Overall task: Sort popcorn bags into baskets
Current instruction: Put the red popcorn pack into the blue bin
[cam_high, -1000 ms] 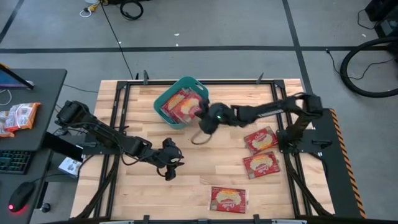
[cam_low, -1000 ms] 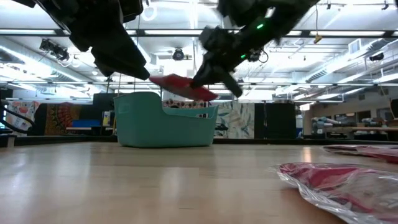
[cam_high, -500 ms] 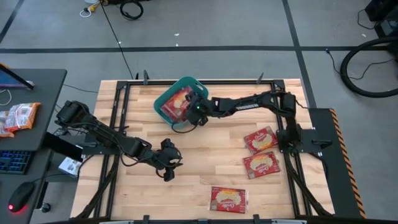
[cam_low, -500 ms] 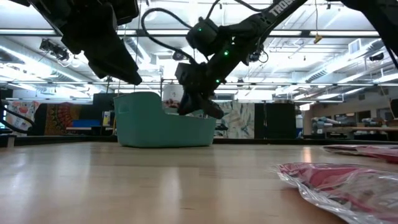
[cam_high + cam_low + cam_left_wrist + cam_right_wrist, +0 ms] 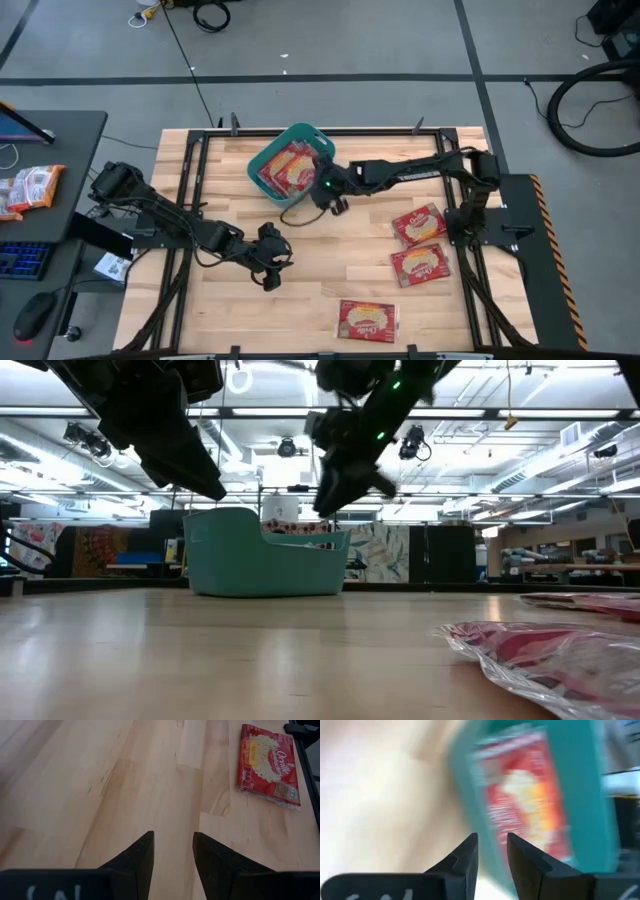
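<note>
Reaching across from its base at the bench's (image 5: 200,300) right edge, the right arm stretches long and nearly flat, its right hand (image 5: 335,203) hanging just off the near-right corner of the teal basket (image 5: 262,157) and above the wood. In the right wrist view its two fingers (image 5: 465,857) stand a little apart with nothing between them — released, with the basket rim and a red popcorn bag lying inside it (image 5: 530,790) ahead of them. A second ago this hand was clamped on a red bag held in the air over the tub; half a second ago it was over the tub's near-right rim, and now it has come back off the rim, empty. The bags in the basket (image 5: 290,168) lie flat on one another. The left arm lies low across the bench's left half, its left hand (image 5: 268,268) well apart from the basket in mid-bench, in the same place as before; its fingers (image 5: 137,857) are spread with bare wood between them, holding nothing. Three more popcorn bags rest flat on the bench: two toward the right side (image 5: 419,224) (image 5: 421,265), one just nearer than the other, and a third near the front edge (image 5: 368,319) — the one seen in the left wrist view (image 5: 270,762).
</note>
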Tool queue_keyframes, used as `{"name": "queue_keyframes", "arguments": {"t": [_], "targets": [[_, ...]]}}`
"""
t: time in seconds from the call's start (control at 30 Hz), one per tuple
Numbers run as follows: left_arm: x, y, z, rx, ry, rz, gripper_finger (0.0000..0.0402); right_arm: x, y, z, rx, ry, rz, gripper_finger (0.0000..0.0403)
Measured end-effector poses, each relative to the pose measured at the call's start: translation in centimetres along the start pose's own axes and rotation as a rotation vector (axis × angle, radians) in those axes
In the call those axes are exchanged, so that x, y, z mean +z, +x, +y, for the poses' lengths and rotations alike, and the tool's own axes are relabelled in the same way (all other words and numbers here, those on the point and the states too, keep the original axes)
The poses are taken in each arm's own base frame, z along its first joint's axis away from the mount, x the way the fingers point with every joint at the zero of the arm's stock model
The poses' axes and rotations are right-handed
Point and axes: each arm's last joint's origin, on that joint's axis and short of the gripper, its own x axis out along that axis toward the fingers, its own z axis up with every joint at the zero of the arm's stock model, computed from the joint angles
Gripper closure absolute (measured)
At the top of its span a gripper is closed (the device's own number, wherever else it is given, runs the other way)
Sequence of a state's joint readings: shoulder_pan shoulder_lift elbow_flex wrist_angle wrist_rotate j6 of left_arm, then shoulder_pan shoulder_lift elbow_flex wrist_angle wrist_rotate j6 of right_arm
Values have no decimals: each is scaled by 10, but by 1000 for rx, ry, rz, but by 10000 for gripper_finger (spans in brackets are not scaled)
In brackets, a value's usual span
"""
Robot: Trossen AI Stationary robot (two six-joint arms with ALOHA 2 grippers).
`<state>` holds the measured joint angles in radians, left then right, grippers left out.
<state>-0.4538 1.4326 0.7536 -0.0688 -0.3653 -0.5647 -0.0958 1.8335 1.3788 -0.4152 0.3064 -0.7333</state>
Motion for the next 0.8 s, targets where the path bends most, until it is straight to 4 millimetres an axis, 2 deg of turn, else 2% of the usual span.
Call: {"name": "queue_keyframes", "arguments": {"t": [0.2, 0.37, 0.5, 0.63, 0.8], "targets": [[-2, 0, 1, 4, 6, 19, 260, 9, -37, 36, 269, 126, 26, 296], [-2, 0, 1, 5, 7, 22, 260, 10, -50, 77, 426, 144, 133, 296], [-3, 0, 2, 13, 9, 35, 260, 13, -57, 114, 519, 120, 151, 296], [-3, 0, 2, 15, 7, 37, 260, 21, -69, 151, 645, 86, 102, 296], [-3, 0, 2, 18, 6, 35, 260, 37, -85, 195, 713, 30, -83, 296]]}}
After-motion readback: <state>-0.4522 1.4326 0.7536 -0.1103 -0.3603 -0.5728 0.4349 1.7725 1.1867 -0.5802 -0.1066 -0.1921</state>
